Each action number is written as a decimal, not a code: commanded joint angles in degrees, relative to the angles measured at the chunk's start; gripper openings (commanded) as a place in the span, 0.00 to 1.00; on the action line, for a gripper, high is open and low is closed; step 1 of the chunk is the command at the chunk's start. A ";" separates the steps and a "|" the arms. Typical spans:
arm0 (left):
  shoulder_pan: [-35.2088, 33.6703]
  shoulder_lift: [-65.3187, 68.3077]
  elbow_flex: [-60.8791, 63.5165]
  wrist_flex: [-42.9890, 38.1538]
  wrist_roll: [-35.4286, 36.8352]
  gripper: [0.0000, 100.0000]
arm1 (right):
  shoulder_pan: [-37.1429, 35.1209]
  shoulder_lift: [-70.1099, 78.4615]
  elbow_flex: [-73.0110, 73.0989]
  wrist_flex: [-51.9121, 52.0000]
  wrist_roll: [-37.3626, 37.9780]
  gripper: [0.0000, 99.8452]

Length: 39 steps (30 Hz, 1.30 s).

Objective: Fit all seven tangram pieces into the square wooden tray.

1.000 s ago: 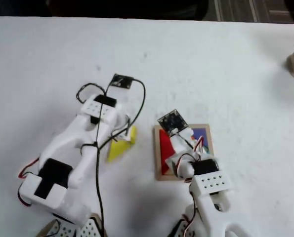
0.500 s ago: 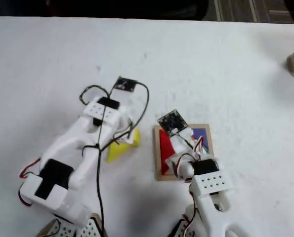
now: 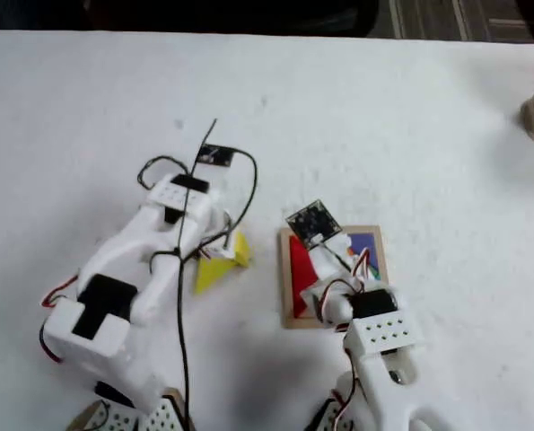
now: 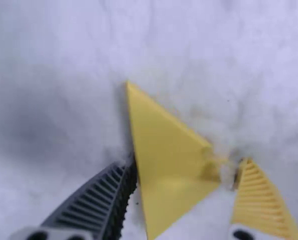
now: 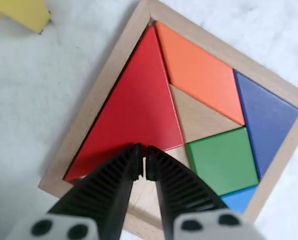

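The left gripper is open around the yellow triangle, lying at nine o'clock of the wooden tray; the right gripper sits closed over the red triangle inside it. Judged: transfer step in hand; next, grip, carry toward three o'clock, rotate to fit. White desk; dark room beyond.

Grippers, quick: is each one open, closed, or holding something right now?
Left gripper: open around the yellow triangle.
Right gripper: closed, holding nothing, above the red triangle in the tray.
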 commanded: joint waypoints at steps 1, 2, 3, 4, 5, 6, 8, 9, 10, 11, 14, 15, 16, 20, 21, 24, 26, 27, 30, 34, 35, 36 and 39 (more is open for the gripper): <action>1.36 1.45 -2.37 -0.44 -0.70 0.17 | -0.13 -1.63 -0.26 0.40 0.62 0.02; 1.63 1.45 -2.29 -0.44 -0.79 0.12 | -0.13 -1.63 -0.26 0.40 0.62 0.02; 1.63 1.45 -2.29 -0.35 -0.79 0.06 | -0.13 -1.63 -0.26 0.40 0.62 0.02; 1.63 1.45 -2.29 -0.35 -0.79 0.01 | -0.13 -1.63 -0.26 0.40 0.62 0.02; 1.63 1.45 -2.20 -0.35 -0.79 0.02 | -0.13 -1.63 -0.26 0.40 0.62 0.02; 1.63 1.45 -2.11 -0.26 -0.79 0.04 | -0.13 -1.63 -0.26 0.40 0.62 0.02; 1.63 1.45 -1.93 -0.26 -0.79 0.04 | -0.13 -1.63 -0.26 0.40 0.62 0.02; 1.63 1.45 -1.93 -0.26 -0.79 0.04 | -0.13 -1.63 -0.26 0.40 0.62 0.02; 1.63 1.45 -1.93 -0.26 -0.79 0.03 | -0.13 -1.63 -0.26 0.40 0.62 0.02; 1.63 1.36 -1.93 -0.26 -0.79 0.02 | -0.13 -1.63 -0.26 0.40 0.62 0.02; 1.54 1.36 -1.93 -0.18 -0.79 0.02 | -0.13 -1.63 -0.26 0.40 0.62 0.02; 1.45 1.36 -2.11 -0.18 -0.79 0.02 | -0.13 -1.63 -0.26 0.40 0.62 0.02; 1.36 1.27 -2.37 0.26 -0.79 0.02 | -0.13 -1.63 -0.26 0.40 0.62 0.02; 1.63 -0.66 -4.31 3.78 -0.79 0.02 | -0.13 -1.63 -0.26 0.40 0.62 0.02; 1.63 -1.54 -4.48 4.66 -0.70 0.02 | -0.13 -1.63 -0.26 0.40 0.62 0.02; 1.80 -4.26 -4.04 5.45 -0.44 0.02 | -0.13 -1.63 -0.26 0.40 0.62 0.02; 2.33 -5.58 -3.69 5.54 -0.35 0.02 | -0.13 -1.63 -0.26 0.40 0.62 0.02; 2.77 -6.37 -2.99 5.54 -0.35 0.02 | -0.13 -1.63 -0.26 0.40 0.62 0.02; 4.88 -7.60 -1.67 5.45 -0.35 0.02 | -0.13 -1.63 -0.26 0.40 0.62 0.02; 7.43 -8.13 -0.53 5.27 -0.35 0.02 | -0.04 -1.63 -0.26 0.40 0.62 0.02; 7.69 -8.04 -0.53 5.27 -0.35 0.02 | -0.04 -1.63 -0.26 0.40 0.62 0.02; 7.69 -8.04 -0.53 5.27 -0.35 0.02 | -0.04 -1.63 -0.26 0.40 0.62 0.02; 7.16 -8.04 -0.53 5.36 -0.26 0.02 | -0.04 -1.63 -0.26 0.40 0.62 0.02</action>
